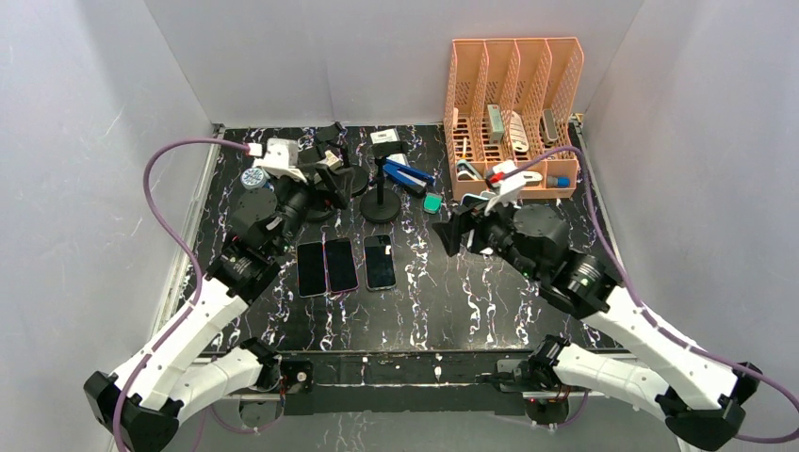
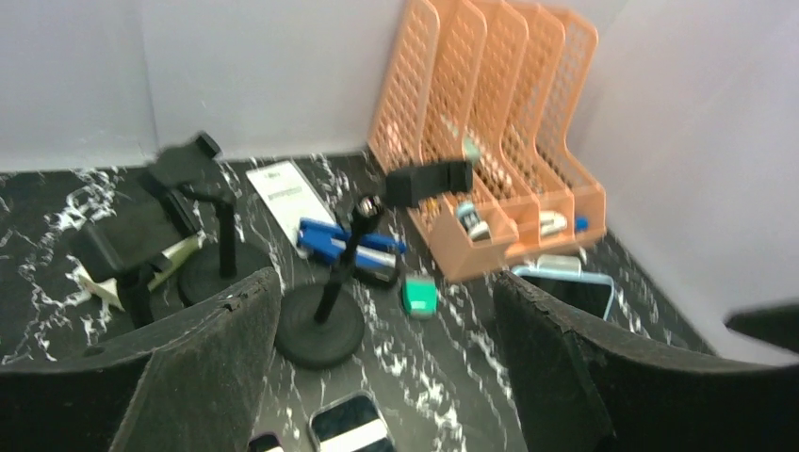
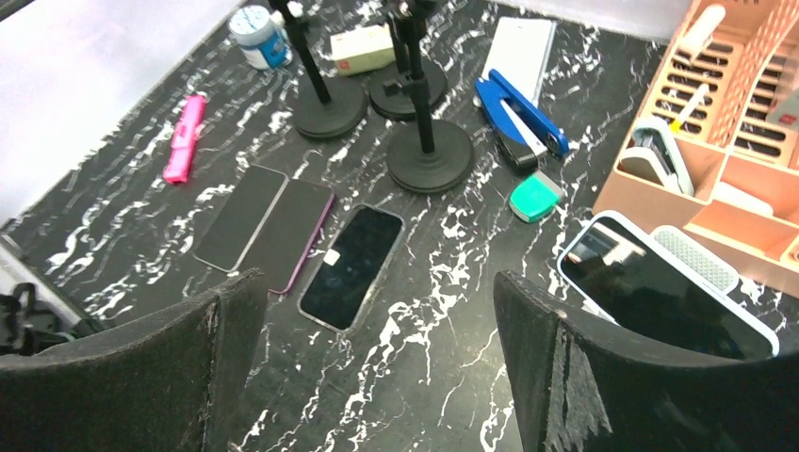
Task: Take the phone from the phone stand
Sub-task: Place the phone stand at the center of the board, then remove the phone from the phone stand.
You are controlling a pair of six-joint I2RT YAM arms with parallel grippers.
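Appears to show the empty holder head of a black round-based phone stand [image 2: 141,292], at the left of the left wrist view; too blurred to confirm. Lies up and left of the left black-padded pincer [image 2: 382,377], long axis slanting from lower left to upper right. Finds that pincer spread wide, gripping nothing. Puts the left arm nearer, over the stand cluster in the overhead view's upper left centre. Shows the right pincer [image 3: 377,377] equally spread and empty, near a blue-cased phone [image 3: 660,292] beside the orange mesh organiser [image 2: 490,122]. Counts three dark phones [image 1: 340,266] flat on the black marbled bench [image 1: 452,301].
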